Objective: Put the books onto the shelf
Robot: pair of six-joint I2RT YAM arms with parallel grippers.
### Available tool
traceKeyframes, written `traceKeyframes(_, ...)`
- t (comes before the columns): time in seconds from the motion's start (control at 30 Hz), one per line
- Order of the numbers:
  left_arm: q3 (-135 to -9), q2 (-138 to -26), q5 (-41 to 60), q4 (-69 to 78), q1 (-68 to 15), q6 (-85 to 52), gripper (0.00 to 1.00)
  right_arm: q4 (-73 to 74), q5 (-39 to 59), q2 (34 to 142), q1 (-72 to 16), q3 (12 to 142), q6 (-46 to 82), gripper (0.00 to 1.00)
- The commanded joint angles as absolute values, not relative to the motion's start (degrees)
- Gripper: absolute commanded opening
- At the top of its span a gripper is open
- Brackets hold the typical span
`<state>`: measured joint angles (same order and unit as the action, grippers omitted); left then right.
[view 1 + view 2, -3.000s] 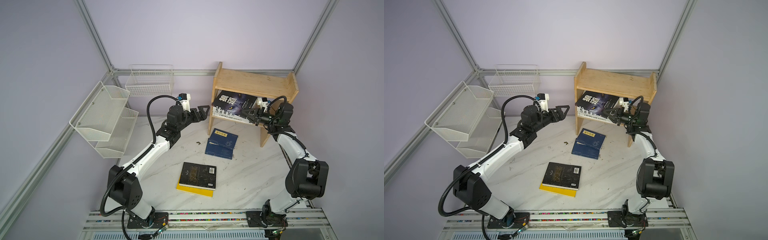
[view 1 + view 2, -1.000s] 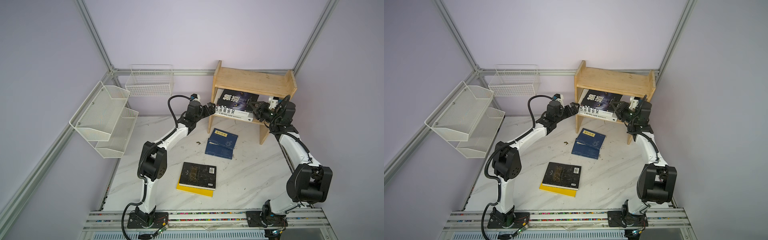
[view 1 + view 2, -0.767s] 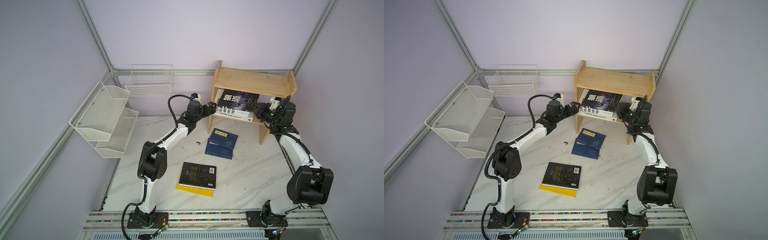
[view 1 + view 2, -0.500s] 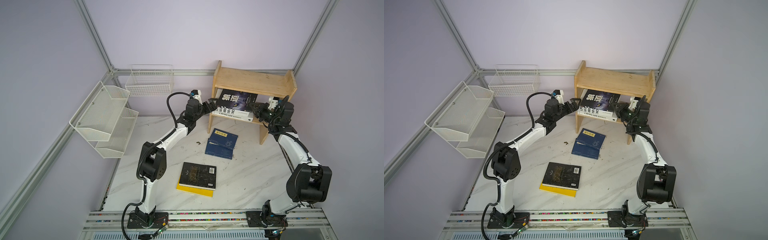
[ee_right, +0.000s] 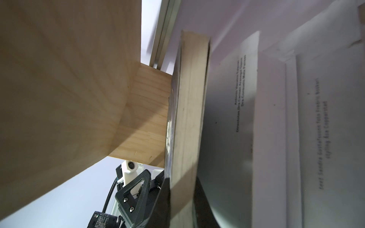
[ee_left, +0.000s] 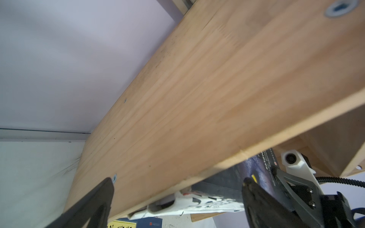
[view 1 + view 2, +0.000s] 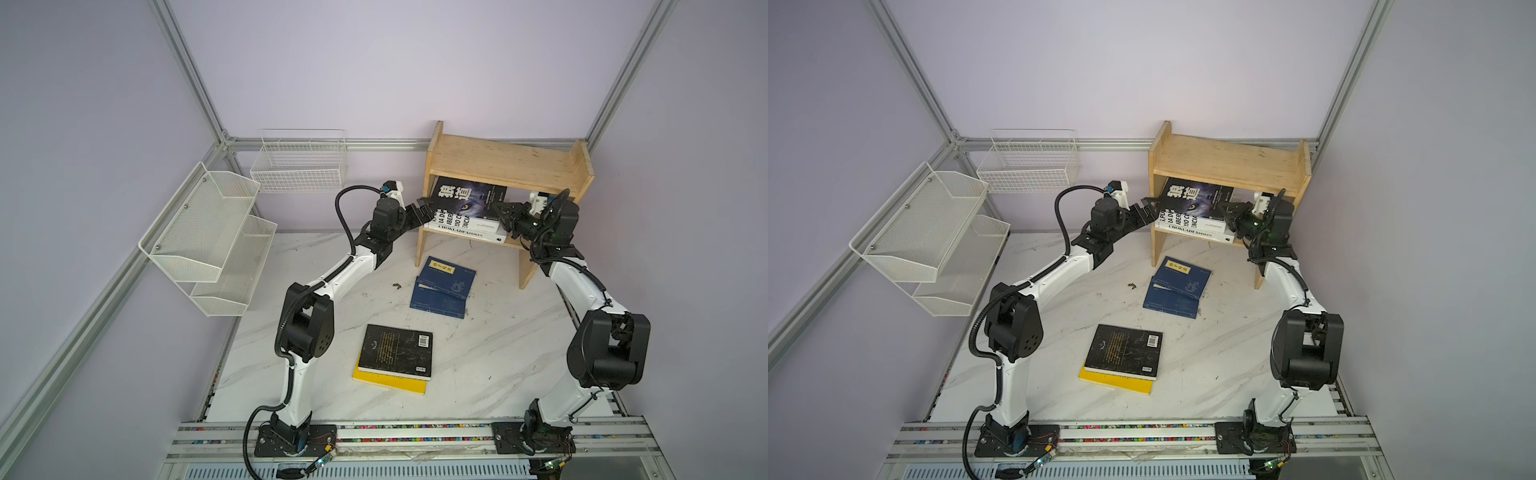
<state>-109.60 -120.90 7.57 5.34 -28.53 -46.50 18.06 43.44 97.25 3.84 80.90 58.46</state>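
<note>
The light wooden two-tier shelf (image 7: 507,160) stands at the back of the marble counter (image 7: 498,340), against the wall. Its top tier is bare. On its lower tier two white books (image 7: 461,232) with black lettering lie flat, one on the other. A black wolf-eye book (image 7: 469,198) rests on top of them, its left end inside the shelf's left side panel.

The right end effector (image 7: 500,214) reaches into the lower tier from the right. In the right wrist view its fingers (image 5: 200,197) are pressed onto the black wolf-eye book's page block, pinching that book at its right edge.

The left end effector (image 7: 428,211) sits at the shelf's left front corner with its fingers spread wide. In the left wrist view the side panel lies between them, one finger (image 6: 98,195) outside it and the other toward the books. Whether either finger touches the wood I cannot tell.

Four books lie on the counter. Two navy blue books (image 7: 442,286) with a yellow label overlap just in front of the shelf. Nearer the arm bases a black paperback (image 7: 395,351) lies back cover up on a yellow book (image 7: 388,383).

A white mesh rack (image 7: 208,232) and a wire basket (image 7: 299,164) hang on the walls at left.
</note>
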Motion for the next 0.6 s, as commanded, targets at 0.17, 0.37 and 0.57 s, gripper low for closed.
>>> traceKeyframes(0.17, -117.3, -122.4, 5.7, 3.2, -28.4, -46.8, 1.00, 18.5, 46.9, 98.4, 3.6, 83.9, 56.3, 0.09)
traceKeyframes(0.37, -112.8, -118.9, 5.7, 8.8, -28.4, -47.3, 1.00, 23.6, 49.9, 98.3, 3.6, 81.9, 59.4, 0.07)
traceKeyframes(0.57, -114.8, -119.9, 6.3, 7.4, -28.3, -47.8, 1.00, 23.6, 51.0, 98.9, 3.6, 82.6, 60.0, 0.07)
